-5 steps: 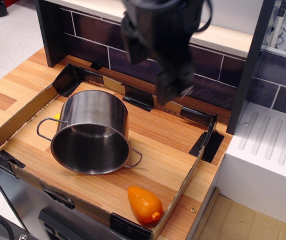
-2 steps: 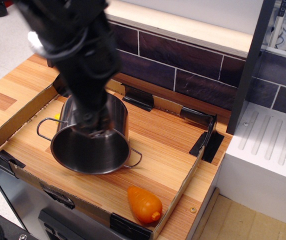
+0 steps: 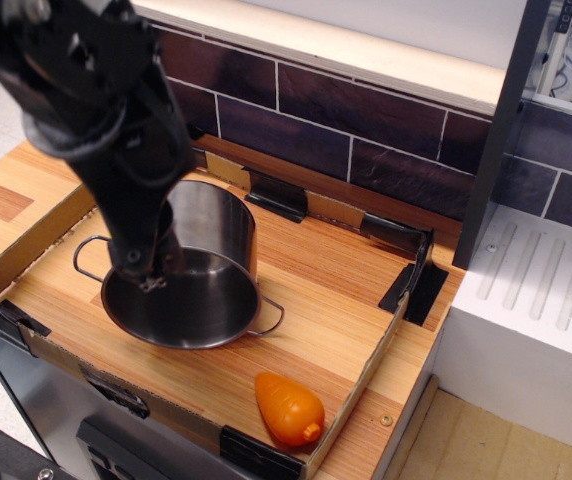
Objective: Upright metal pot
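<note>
Carrot [image 3: 289, 409] lies near metal pot [image 3: 201, 275]; tool [image 3: 146, 268] overlaps its rim.

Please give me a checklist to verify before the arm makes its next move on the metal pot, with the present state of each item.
1. Metal pot upright: not ok, it is tipped with its mouth toward the camera.
2. Gripper at the pot: ok, its tip is at the upper left of the rim.
3. Grip on the rim: cannot tell, the fingers are dark and blurred.
4. Both wire handles free: ok, left handle and right handle show clear.
5. Toy carrot out of the way: ok, it lies apart near the front wall of the cardboard tray.
</note>
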Available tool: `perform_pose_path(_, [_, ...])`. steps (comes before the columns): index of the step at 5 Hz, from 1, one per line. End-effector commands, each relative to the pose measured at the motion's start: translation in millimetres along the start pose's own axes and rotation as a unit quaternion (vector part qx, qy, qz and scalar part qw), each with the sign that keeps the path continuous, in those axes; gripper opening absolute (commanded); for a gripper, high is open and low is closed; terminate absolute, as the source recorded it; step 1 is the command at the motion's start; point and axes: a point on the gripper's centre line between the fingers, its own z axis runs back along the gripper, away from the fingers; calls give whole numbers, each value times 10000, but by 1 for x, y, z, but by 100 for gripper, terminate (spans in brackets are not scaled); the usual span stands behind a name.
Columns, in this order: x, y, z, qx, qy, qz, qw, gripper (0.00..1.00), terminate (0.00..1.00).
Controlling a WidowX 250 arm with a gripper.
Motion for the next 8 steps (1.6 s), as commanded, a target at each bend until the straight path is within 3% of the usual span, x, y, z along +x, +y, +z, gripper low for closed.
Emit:
perform_pose_path(1, [-5, 17, -17, 430, -24, 200, 9989, 100, 0])
perform_pose_path(2, [-7, 16, -25, 687, -52, 327, 9971, 100, 0])
perform_pose_path(4, [-10, 13, -33, 986, 201, 733, 9922, 100, 0])
perform_pose_path(8, [-9, 7, -38, 1154, 268, 1044, 9875, 100, 0])
